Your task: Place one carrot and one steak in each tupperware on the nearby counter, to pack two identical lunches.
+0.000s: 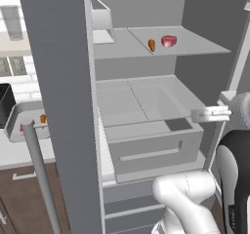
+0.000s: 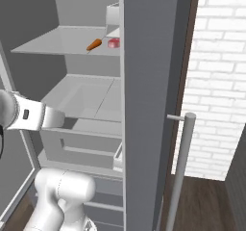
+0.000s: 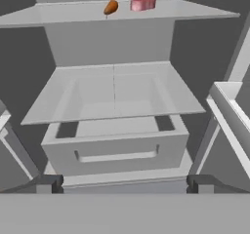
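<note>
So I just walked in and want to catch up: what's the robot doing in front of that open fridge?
The white arm faces the open fridge with its gripper open and empty, level with the drawer. One carrot and one steak lie side by side on the upper shelf, untouched. On the counter to the left, a tupperware seems to hold a carrot and something red already. Nothing is held right now.

You can count two carrots (image 1: 151,45) (image 1: 43,118), likely two steaks, one tupperware (image 1: 19,112) and more than one drawer (image 1: 151,147).
</note>
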